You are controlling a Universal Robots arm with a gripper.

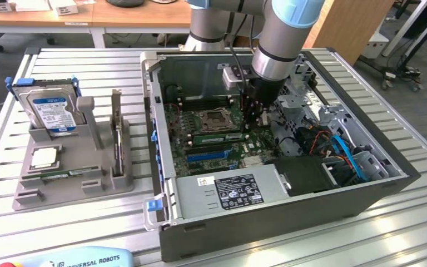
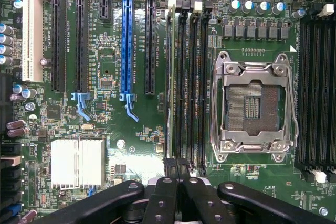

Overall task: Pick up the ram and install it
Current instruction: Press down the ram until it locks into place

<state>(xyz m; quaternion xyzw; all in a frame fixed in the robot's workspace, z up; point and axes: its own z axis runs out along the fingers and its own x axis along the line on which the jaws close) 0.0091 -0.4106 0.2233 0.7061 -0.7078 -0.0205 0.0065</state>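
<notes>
Slatted aluminium tabletop (image 1: 391,233) is carrying an opened computer case (image 1: 273,222) lying on its side, so that the motherboard (image 1: 221,142) is facing up and the arm can come at it from above. Beside the case, toward the exterior view's left, a grey fixture (image 1: 65,183) is holding a hard drive (image 1: 50,111) upright and a small square processor (image 1: 44,157) flat. The gripper (image 2: 178,174) is hanging directly over the memory slots (image 2: 195,82) next to the empty processor socket (image 2: 254,108). Its jaws are drawn nearly together, and between them a thin green edge, which I am taking to be the ram (image 2: 169,82), is running lengthwise along the slot farthest from the socket. Whether the jaws are pinching it or merely pressing on its top edge I cannot tell. The stick is standing on edge and lined up with its slot, judging by this the pose needed for seating it.
</notes>
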